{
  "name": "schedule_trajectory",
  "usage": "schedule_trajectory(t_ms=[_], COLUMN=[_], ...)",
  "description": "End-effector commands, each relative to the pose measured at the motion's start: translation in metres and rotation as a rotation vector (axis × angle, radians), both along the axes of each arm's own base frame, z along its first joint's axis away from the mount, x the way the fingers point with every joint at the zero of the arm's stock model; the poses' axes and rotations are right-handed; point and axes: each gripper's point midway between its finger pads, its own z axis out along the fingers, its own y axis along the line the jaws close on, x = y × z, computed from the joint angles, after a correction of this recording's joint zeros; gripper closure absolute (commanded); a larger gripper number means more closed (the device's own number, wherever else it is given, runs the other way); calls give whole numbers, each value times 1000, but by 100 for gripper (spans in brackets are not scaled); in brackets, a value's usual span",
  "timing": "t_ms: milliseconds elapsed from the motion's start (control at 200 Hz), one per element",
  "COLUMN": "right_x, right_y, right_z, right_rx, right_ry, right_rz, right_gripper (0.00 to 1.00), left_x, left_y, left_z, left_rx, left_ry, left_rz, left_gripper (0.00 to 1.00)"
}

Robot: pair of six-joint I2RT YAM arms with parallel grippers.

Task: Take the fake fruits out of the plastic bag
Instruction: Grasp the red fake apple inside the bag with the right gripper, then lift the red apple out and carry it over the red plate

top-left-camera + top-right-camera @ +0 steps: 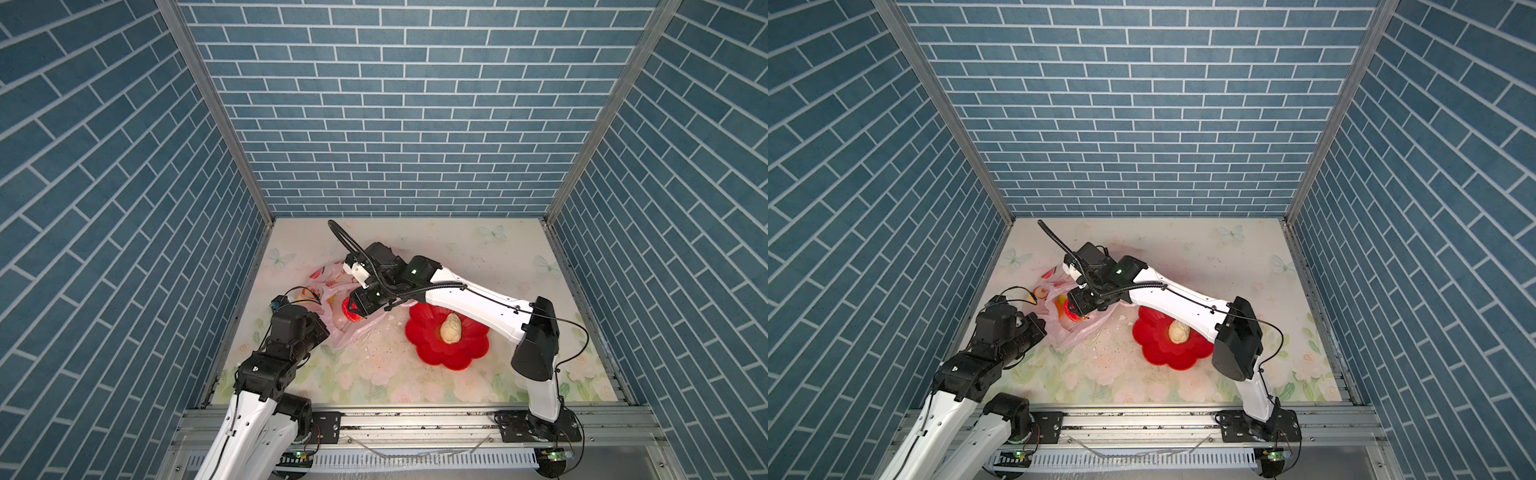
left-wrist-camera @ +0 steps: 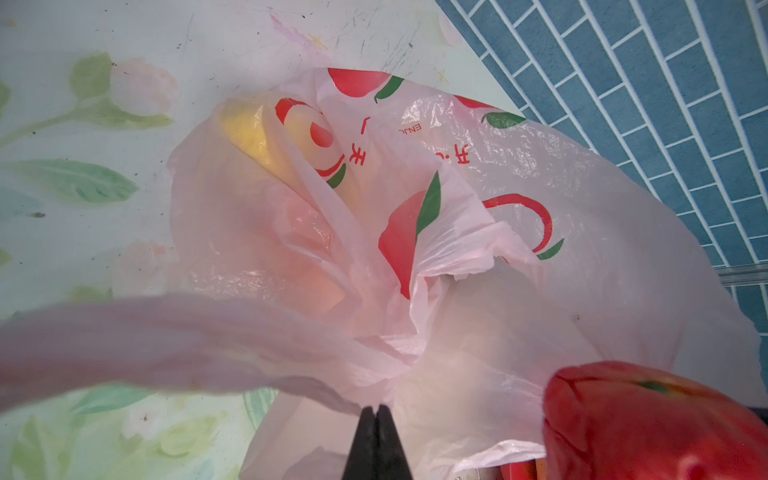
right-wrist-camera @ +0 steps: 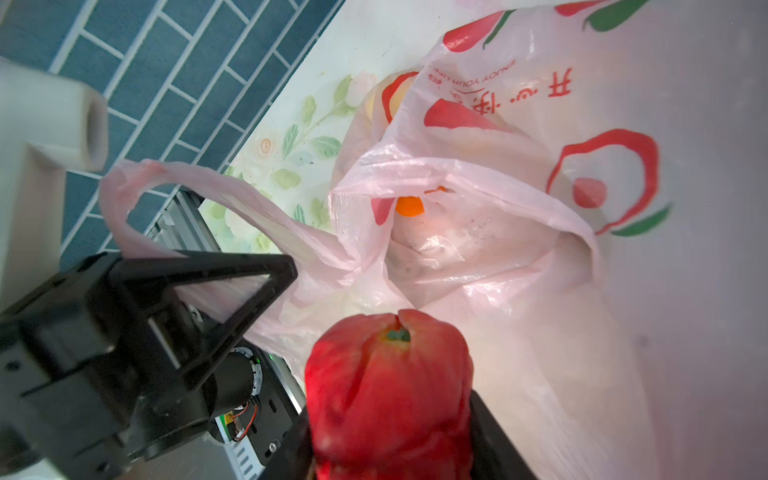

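Note:
The pale-pink plastic bag (image 1: pixel 332 286) (image 1: pixel 1054 293) lies crumpled at the table's left, its mouth open in the right wrist view (image 3: pixel 478 232). My left gripper (image 2: pixel 377 409) is shut on one loop handle (image 3: pixel 187 183), which hangs slack. My right gripper (image 3: pixel 388 419) is shut on a red fake fruit (image 3: pixel 388 374) (image 1: pixel 352 315) (image 2: pixel 648 424), held just outside the bag's mouth. An orange fruit (image 3: pixel 409 206) shows inside the bag. A yellow one (image 2: pixel 245 133) shows through the film. A cream bumpy fruit (image 1: pixel 451 328) (image 1: pixel 1179 332) lies in the red flower-shaped bowl (image 1: pixel 428 338).
The bowl (image 1: pixel 1154 345) stands right of the bag, under my right forearm (image 1: pixel 469 297). White crumbs (image 1: pixel 374 347) lie scattered between bag and bowl. The blue brick side wall (image 1: pixel 232 249) stands close to the bag's left. An aluminium rail (image 1: pixel 415 419) runs along the front edge.

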Motion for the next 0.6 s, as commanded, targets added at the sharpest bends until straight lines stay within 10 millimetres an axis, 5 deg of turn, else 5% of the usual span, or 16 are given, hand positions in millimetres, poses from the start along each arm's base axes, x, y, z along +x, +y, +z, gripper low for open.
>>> schedule_trajectory(t_ms=[0, 270, 595], right_x=[8, 35, 59], right_y=[-35, -102, -216], right_z=[29, 66, 74], right_rx=[-21, -21, -58], right_ry=[-103, -211, -220], right_rz=[-57, -224, -507], right_gripper=[77, 76, 76], left_x=[9, 13, 17], left_y=[-4, -7, -9], left_z=[19, 22, 29], left_rx=[5, 4, 28], left_ry=[-62, -70, -74], left_rz=[-27, -41, -70], left_gripper=[100, 100, 100])
